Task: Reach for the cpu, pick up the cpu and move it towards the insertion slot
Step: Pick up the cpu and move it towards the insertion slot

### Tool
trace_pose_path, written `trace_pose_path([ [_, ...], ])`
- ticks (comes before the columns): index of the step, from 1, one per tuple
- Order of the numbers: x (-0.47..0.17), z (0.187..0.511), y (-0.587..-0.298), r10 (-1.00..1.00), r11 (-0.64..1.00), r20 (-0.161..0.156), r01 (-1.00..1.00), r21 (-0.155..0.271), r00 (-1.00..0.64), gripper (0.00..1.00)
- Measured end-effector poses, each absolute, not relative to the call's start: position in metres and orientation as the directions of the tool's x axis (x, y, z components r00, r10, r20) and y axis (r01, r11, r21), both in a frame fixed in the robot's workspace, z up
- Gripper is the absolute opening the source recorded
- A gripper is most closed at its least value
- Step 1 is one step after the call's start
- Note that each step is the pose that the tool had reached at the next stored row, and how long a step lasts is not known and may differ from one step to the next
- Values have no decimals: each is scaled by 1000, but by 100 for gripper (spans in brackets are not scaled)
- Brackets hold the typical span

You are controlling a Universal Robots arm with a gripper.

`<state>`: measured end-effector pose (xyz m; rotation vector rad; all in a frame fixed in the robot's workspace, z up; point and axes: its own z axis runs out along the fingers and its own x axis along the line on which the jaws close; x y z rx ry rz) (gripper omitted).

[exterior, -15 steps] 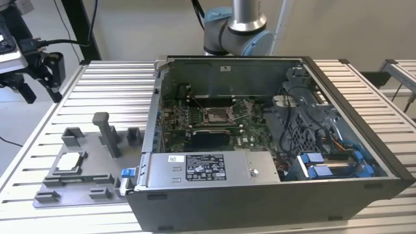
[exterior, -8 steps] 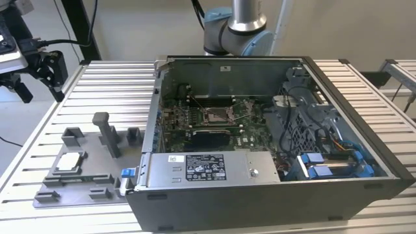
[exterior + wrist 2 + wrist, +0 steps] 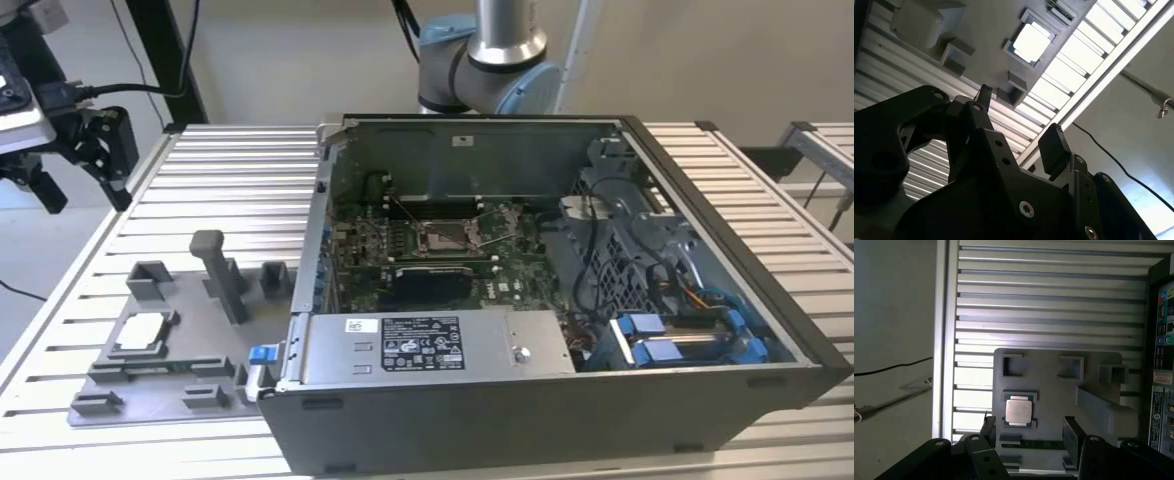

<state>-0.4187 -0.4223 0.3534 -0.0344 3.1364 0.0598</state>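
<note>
in the first wrist view the black two-fingered gripper (image 3: 1028, 422) has its body cut by the frame edge and covers the near edge of the grey plastic fixture plate (image 3: 1054, 390). in the exterior view the small pale square cpu (image 3: 144, 334), at eight o'clock, is too small for detail. the grey-and-blue robot arm (image 3: 487, 60) is cut off at twelve o'clock, and its base is hidden behind the open grey metal computer case (image 3: 534, 420).

Place: robotics lab | slatted metal bench (image 3: 227, 170); opened computer case (image 3: 534, 420); robot arm (image 3: 487, 60)

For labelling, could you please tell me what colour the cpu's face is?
The cpu is pale silvery-beige, best in the first wrist view.
</note>
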Motion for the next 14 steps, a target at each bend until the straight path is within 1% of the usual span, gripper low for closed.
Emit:
trace_pose_path([
  [14, -419, 353, -422, -22, 999, -5, -22, 38, -1000, 0],
])
